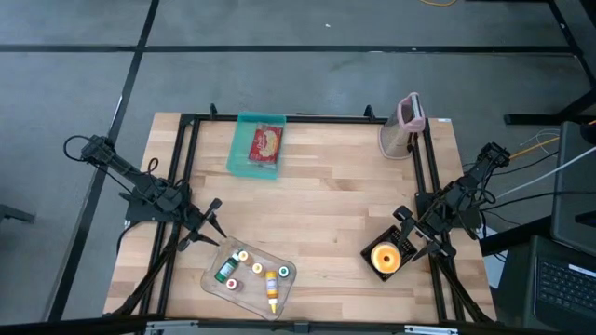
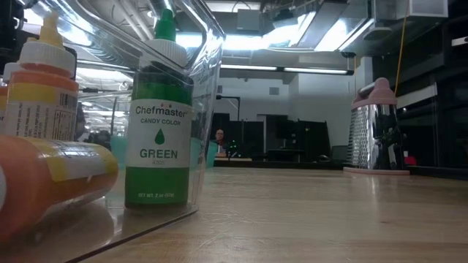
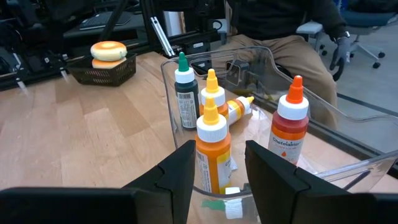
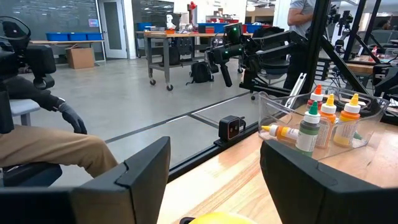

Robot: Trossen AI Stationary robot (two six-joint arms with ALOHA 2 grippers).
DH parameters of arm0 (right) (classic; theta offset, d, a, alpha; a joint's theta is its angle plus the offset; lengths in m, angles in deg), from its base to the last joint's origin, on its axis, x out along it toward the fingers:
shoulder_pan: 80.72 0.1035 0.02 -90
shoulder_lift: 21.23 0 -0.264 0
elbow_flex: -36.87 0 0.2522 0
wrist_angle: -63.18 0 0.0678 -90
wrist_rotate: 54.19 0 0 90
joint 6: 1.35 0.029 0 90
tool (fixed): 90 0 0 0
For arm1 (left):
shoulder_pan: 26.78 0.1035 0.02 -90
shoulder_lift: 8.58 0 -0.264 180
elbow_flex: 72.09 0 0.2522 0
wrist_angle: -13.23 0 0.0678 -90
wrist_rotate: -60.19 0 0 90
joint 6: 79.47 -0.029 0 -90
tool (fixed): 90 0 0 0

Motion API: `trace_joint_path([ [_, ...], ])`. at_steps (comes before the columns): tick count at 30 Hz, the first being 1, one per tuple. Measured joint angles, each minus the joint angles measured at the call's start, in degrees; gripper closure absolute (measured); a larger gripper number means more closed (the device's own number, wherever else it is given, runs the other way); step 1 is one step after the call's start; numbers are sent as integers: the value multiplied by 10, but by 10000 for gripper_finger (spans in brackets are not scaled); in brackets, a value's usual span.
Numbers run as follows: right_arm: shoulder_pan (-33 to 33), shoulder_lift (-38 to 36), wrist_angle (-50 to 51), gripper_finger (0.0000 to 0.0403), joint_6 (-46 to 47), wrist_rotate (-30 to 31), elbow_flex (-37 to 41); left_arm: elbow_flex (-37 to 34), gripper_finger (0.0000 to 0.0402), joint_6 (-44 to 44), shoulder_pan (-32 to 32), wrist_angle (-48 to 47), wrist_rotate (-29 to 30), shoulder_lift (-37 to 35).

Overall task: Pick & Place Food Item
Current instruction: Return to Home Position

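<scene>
The food item is a toy bagel with a white filling [image 1: 386, 256]. It lies in a small black basket [image 3: 106, 67] near the table's right front. My right gripper [image 1: 404, 226] hovers open just beside the basket, touching nothing; the right wrist view shows only the bagel's yellow top [image 4: 214, 218] below its fingers. My left gripper [image 1: 210, 223] stands open at the table's left, pointing at a clear tray [image 1: 250, 274] that holds several food-colour bottles. In the left wrist view its fingers [image 3: 180, 180] frame an orange bottle [image 3: 213, 152] without touching it.
A teal tray with a red packet [image 1: 258, 145] lies at the far edge. A metal grater with a pink handle [image 1: 406, 125] stands at the far right. Bare wood lies in the table's middle. A seated person's legs [image 3: 292, 53] show beyond the near edge.
</scene>
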Motion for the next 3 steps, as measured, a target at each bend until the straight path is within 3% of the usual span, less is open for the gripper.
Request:
trace_joint_path([
  [3, 0, 0, 0, 158, 0, 0, 0, 0, 265, 0, 0, 0, 0, 0],
])
